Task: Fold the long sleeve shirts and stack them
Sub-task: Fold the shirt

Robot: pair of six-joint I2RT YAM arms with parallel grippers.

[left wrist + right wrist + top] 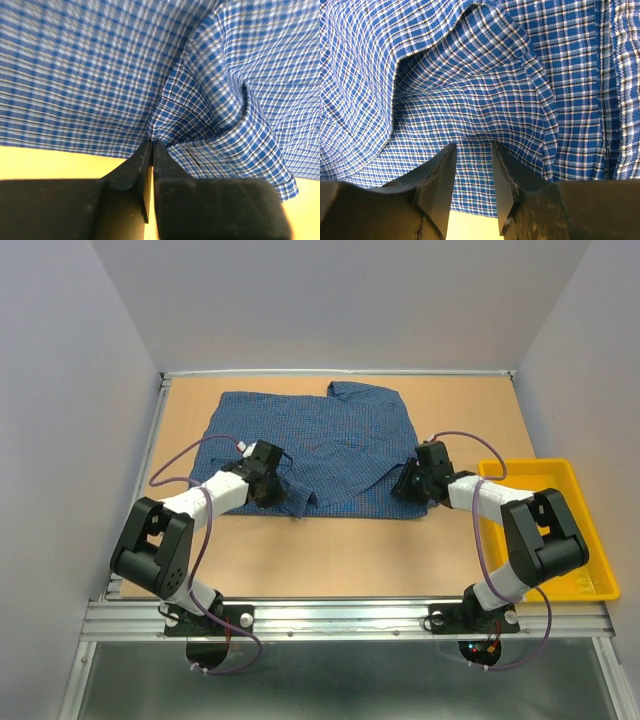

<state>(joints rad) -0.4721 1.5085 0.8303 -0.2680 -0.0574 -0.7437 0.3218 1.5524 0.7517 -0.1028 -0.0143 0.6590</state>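
The shirt [330, 435] is seen spread across the far middle of the table [330, 550], its near hem pinched by the closed left gripper [151, 142] and straddled by the parted right gripper [473, 147], so folding is judged barely begun and stacking not yet done.

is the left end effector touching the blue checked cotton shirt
Touching. The left wrist view shows the left end effector pinching the bunched hem of the blue checked cotton shirt.

White tubular left arm [215, 490] and right arm [478, 492] with black blocky joints, looping purple cables [190, 445]; left gripper [151, 144] and right gripper [473, 146] have matte black wedge fingers
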